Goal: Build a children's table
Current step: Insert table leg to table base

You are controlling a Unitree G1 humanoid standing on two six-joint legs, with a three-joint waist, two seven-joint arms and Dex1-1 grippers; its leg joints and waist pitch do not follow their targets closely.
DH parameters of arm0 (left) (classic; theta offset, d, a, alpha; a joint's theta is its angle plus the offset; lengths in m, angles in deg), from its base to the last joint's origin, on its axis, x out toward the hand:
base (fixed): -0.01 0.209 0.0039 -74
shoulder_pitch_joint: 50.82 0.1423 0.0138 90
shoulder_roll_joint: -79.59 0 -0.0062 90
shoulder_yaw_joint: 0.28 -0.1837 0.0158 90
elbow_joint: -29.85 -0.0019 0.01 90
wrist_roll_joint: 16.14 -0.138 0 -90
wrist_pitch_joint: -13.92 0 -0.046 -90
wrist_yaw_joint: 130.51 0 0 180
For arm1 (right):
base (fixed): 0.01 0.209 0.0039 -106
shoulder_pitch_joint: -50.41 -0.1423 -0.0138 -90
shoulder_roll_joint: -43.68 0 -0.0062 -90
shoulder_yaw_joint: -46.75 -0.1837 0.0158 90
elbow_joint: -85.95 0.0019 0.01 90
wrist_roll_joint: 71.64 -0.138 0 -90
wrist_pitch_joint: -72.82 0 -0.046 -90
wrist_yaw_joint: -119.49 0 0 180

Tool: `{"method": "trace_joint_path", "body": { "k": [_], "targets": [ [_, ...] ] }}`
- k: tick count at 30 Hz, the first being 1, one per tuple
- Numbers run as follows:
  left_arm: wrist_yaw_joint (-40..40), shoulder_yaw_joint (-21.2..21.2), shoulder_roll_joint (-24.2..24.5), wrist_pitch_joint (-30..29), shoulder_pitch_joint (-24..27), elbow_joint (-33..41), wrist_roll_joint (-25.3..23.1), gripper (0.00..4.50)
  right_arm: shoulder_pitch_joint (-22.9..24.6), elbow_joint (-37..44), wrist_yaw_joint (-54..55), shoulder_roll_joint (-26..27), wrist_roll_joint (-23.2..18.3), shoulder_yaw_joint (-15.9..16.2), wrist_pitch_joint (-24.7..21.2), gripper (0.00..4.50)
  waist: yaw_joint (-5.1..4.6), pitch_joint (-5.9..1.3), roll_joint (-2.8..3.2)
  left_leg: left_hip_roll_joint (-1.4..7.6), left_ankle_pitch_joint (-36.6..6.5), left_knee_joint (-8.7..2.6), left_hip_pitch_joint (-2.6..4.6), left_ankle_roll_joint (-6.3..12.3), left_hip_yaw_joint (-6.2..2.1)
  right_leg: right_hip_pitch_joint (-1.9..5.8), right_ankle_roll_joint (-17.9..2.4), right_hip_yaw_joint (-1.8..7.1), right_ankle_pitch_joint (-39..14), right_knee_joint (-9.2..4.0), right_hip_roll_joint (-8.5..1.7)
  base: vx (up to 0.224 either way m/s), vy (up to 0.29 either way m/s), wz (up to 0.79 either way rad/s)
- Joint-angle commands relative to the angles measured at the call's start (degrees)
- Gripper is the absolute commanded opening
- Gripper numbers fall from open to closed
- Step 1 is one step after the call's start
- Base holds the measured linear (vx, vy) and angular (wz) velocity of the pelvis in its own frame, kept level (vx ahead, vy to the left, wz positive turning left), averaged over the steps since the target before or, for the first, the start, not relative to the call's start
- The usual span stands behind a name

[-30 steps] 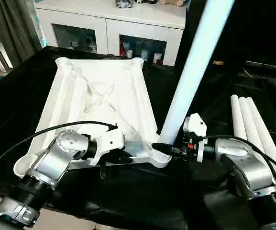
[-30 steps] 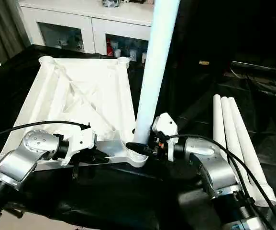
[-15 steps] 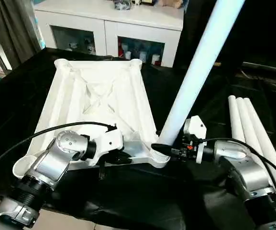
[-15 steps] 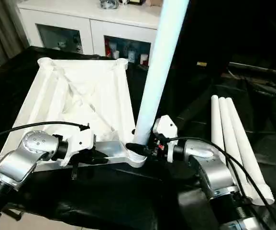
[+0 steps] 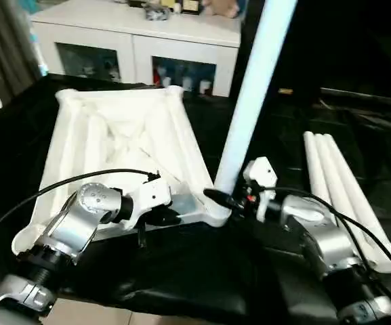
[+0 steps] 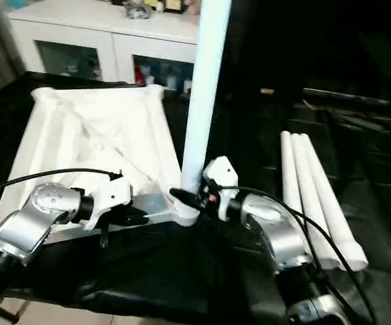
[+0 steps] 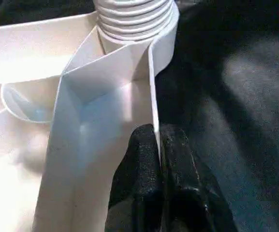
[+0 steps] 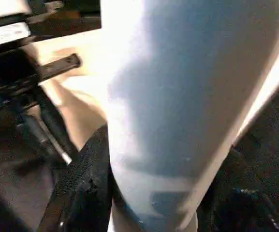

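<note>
The children's table top [image 5: 114, 135] lies upside down on a black cloth, ribs up. My left gripper [image 5: 171, 217] is shut on its near rim, the black fingertips [image 7: 144, 145] pinching the thin white wall close to the near right corner socket [image 5: 215, 213]. One white leg [image 5: 249, 101] stands in that socket, leaning slightly to the right, and its threaded end [image 7: 134, 19] sits in the socket's ring. My right gripper [image 5: 219, 198] is shut around the base of this leg [image 8: 178, 96], one finger on each side.
Three more white legs [image 5: 337, 183] lie side by side on the cloth to the right of my right arm. A white glass-door cabinet [image 5: 134, 47] stands behind the table top. The cloth's front edge runs just below my forearms.
The camera has shifted, moving the whole scene left. Both grips are as before. The held leg looks slightly more upright.
</note>
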Motion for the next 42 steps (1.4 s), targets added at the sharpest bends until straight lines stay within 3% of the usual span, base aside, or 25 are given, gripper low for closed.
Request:
{"method": "trace_joint_path", "body": {
  "k": [1,3,5,9,11,13,17,18,20,21,22,24,29,33,42],
  "targets": [
    [1.86,-1.27,-0.49,0.53,-0.63,2.01,0.42,0.00,1.72,-8.13,7.46,-1.65,5.89,-1.42,-4.73,1.88,-0.40,-1.17,1.24,3.78,-26.71,-6.08,-0.35,-1.67,-2.86,1.00,-5.98,2.75,-32.48,-5.75,-5.34,0.000,0.000,0.00],
    [1.63,-1.42,-0.84,0.61,-0.52,2.29,0.54,0.00,1.52,-7.81,8.07,-1.11,5.30,-1.97,-4.64,1.88,-0.78,-1.13,1.21,3.82,-27.68,-6.25,-0.36,-1.82,-2.89,1.10,-7.12,2.62,-29.39,-5.62,-5.25,0.000,0.000,0.00],
    [1.85,-1.39,-1.11,0.67,-0.35,2.52,0.88,0.00,1.50,-7.19,7.09,-0.85,4.55,-2.22,-3.97,1.88,-0.92,-0.87,0.99,3.66,-28.96,-6.01,0.21,-1.59,-2.52,0.40,-7.70,2.93,-30.17,-5.95,-5.30,0.000,0.000,0.00],
    [1.83,-1.77,-1.23,0.84,-0.34,2.36,0.33,0.00,2.20,-0.20,2.97,0.01,-0.72,-4.67,0.93,1.88,-0.51,-0.79,0.91,3.81,-28.11,-5.95,0.40,-1.14,-2.34,0.24,-7.62,3.23,-31.01,-6.17,-5.57,0.000,0.000,0.00],
    [1.60,-1.68,-1.26,0.78,-0.48,1.99,0.15,0.00,2.60,2.93,2.36,-0.12,-2.16,-5.36,2.35,1.88,-0.18,-0.83,0.93,3.98,-26.70,-6.04,0.38,-1.03,-2.14,0.23,-8.75,3.43,-27.63,-5.83,-5.36,0.000,0.000,0.00],
    [1.75,-1.71,-1.17,0.48,-0.48,1.83,0.18,0.00,3.11,5.81,1.77,-0.38,-3.57,-5.97,2.86,1.88,0.17,-1.16,0.52,3.94,-21.03,-5.91,-0.28,0.01,-1.52,0.92,-10.59,3.75,-21.00,-5.07,-5.43,0.000,0.000,0.00],
    [2.69,-2.04,-0.76,-0.50,-0.46,1.77,0.11,0.00,3.35,9.01,1.66,-1.01,-3.76,-6.77,5.95,1.88,1.05,-1.59,0.79,4.03,-12.23,-5.34,-0.53,2.04,-0.62,1.20,-12.64,3.86,-14.50,-4.31,-5.36,0.015,-0.008,0.02],
    [3.28,-2.26,-0.51,-1.05,-0.46,1.90,0.03,0.00,3.47,10.90,1.56,-1.21,-3.92,-7.14,6.98,1.88,1.39,-1.98,0.96,3.91,-7.94,-4.77,-0.39,2.87,-0.13,1.13,-13.96,3.94,-8.02,-3.60,-5.05,0.058,-0.033,0.08],
    [3.76,-2.44,-0.31,-1.61,-0.50,1.97,0.00,0.00,3.51,12.57,1.69,-1.15,-3.74,-7.46,8.13,1.88,1.78,-2.15,0.91,3.66,-3.85,-4.42,-1.00,4.14,0.07,1.62,-15.47,3.94,-0.77,-2.52,-4.91,0.072,-0.031,0.07],
    [3.96,-2.52,-0.21,-1.90,-0.53,1.93,-0.01,0.00,3.43,13.22,2.00,-1.07,-3.37,-7.54,9.07,1.88,1.98,-2.20,0.91,3.71,-3.00,-4.39,-0.87,4.48,0.12,1.61,-15.86,3.94,0.89,-2.30,-4.95,0.072,-0.029,0.04],
    [4.04,-2.60,-0.15,-1.87,-0.53,1.85,-0.06,0.00,3.24,13.88,2.45,-0.92,-3.51,-7.62,8.28,1.88,2.17,-2.28,0.88,3.54,-1.69,-4.28,-0.85,5.33,0.18,1.76,-16.25,3.87,3.38,-2.02,-4.89,0.059,-0.029,0.03],
    [4.01,-2.70,-0.14,-1.72,-0.51,1.77,-0.06,0.00,2.99,14.31,2.93,-0.61,-4.53,-7.85,5.27,1.88,2.33,-2.05,1.08,3.67,-2.28,-4.48,-0.87,5.71,0.05,1.91,-16.29,3.76,2.20,-2.19,-4.90,0.000,0.000,0.00],
    [4.17,-2.70,-0.36,-1.49,-0.46,2.12,0.11,0.00,2.81,12.67,0.98,-2.08,-6.43,-6.80,-3.91,1.88,2.14,-1.67,1.19,3.84,-7.57,-4.95,-0.71,2.97,-0.23,1.92,-14.79,3.63,-7.33,-3.09,-4.78,0.000,0.000,0.00],
    [5.48,-2.38,-0.03,-1.23,-0.40,2.90,0.64,0.00,2.09,12.20,-0.15,-4.59,-5.79,-4.91,-12.53,1.88,2.14,-1.86,0.80,3.70,-6.04,-4.77,-0.86,2.64,-0.20,2.15,-14.14,3.69,-6.45,-2.99,-4.82,0.000,0.000,0.00],
    [5.16,-2.43,0.49,-1.34,0.22,3.26,0.77,0.00,1.33,13.48,0.61,-4.06,-6.29,-3.78,-17.72,1.88,2.27,-2.13,0.83,3.69,-3.10,-4.50,-0.89,3.24,-0.15,2.21,-14.66,3.61,-3.18,-2.42,-4.92,0.000,0.000,0.00]
  ]
}}
